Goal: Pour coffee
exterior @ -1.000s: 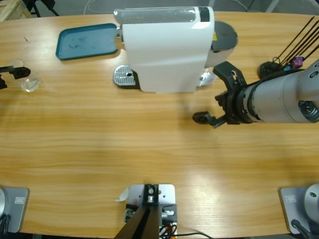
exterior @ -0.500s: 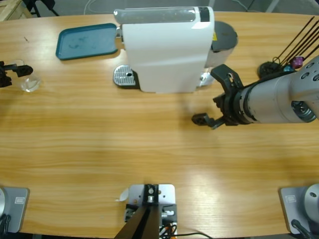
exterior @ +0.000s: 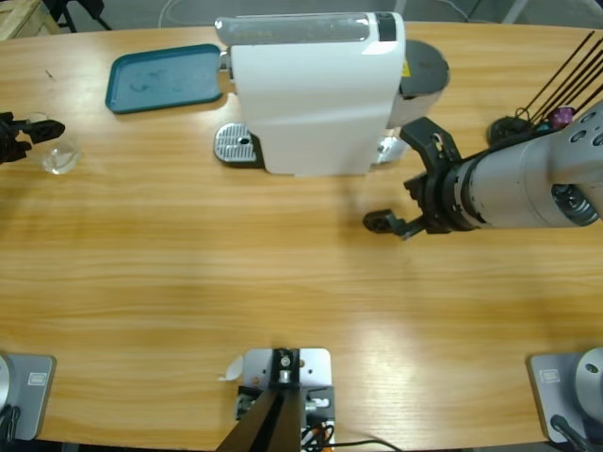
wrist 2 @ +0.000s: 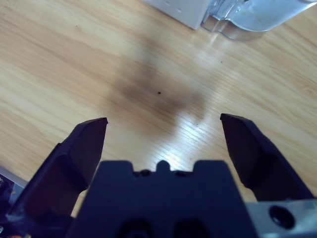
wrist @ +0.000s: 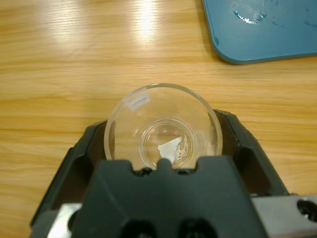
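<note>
The left gripper (wrist: 163,148) has its two black jaws set around a small clear round drinking glass (wrist: 162,129), one jaw on each side of it, with the glass wall against or very near them. The glass stands upright on the long wooden table (exterior: 188,273), its mouth facing up. Its bottom shows only a pale glint; no brown coffee can be made out in it. In the high view the glass (exterior: 58,156) sits at the table's far left edge, the left gripper (exterior: 19,132) reaching in beside it. A flat teal rectangular tray (wrist: 267,27) lies just beyond.

The right gripper (wrist 2: 163,124) has its jaws spread wide, holding nothing, over bare wood. In the high view it (exterior: 405,184) hovers just beside a white boxy coffee machine (exterior: 311,89) with a round metal drip plate (exterior: 236,144).
</note>
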You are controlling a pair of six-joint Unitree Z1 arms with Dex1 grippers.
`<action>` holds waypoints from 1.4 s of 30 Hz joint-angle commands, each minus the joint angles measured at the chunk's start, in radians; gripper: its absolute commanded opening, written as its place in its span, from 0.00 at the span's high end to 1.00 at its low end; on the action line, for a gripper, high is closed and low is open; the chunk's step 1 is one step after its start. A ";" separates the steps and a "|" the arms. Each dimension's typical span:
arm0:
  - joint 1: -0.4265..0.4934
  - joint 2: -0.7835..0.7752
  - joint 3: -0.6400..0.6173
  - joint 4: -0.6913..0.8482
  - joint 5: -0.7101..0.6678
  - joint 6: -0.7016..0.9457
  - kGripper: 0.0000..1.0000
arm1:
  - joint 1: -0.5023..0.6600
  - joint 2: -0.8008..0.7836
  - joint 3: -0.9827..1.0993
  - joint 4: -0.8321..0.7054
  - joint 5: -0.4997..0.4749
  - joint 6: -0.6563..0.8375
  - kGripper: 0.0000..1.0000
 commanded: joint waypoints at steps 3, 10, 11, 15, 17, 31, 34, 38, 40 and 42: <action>0.009 -0.134 0.023 -0.041 -0.237 0.147 1.00 | -0.020 -0.046 -0.065 0.075 -0.012 -0.062 0.00; -0.003 -0.173 -0.004 0.132 -0.434 0.302 1.00 | -0.047 -0.098 -0.148 0.176 -0.015 -0.063 0.00; -0.003 -0.172 -0.023 0.167 -0.480 0.336 1.00 | -0.047 -0.100 -0.147 0.184 -0.015 -0.063 0.00; -0.002 -0.172 -0.095 0.285 -0.668 0.526 1.00 | -0.047 -0.122 -0.132 0.205 -0.022 -0.062 0.00; -0.009 -0.171 -0.111 0.289 -0.717 0.596 1.00 | -0.049 -0.133 -0.118 0.211 -0.024 -0.061 0.00; -0.078 0.087 -0.323 0.288 -1.028 0.891 1.00 | -0.086 -0.220 -0.094 0.300 -0.046 -0.066 0.00; -0.093 0.136 -0.330 0.288 -1.021 0.925 1.00 | -0.093 -0.268 -0.096 0.324 -0.051 -0.072 0.00; -0.130 0.178 -0.346 0.289 -0.989 0.936 1.00 | -0.109 -0.290 -0.098 0.346 -0.052 -0.084 0.00; -0.145 0.192 -0.365 0.289 -0.979 0.935 1.00 | -0.110 -0.283 -0.098 0.346 -0.052 -0.084 0.00; -0.149 0.205 -0.390 0.291 -0.966 0.929 1.00 | -0.110 -0.276 -0.102 0.345 -0.057 -0.086 0.00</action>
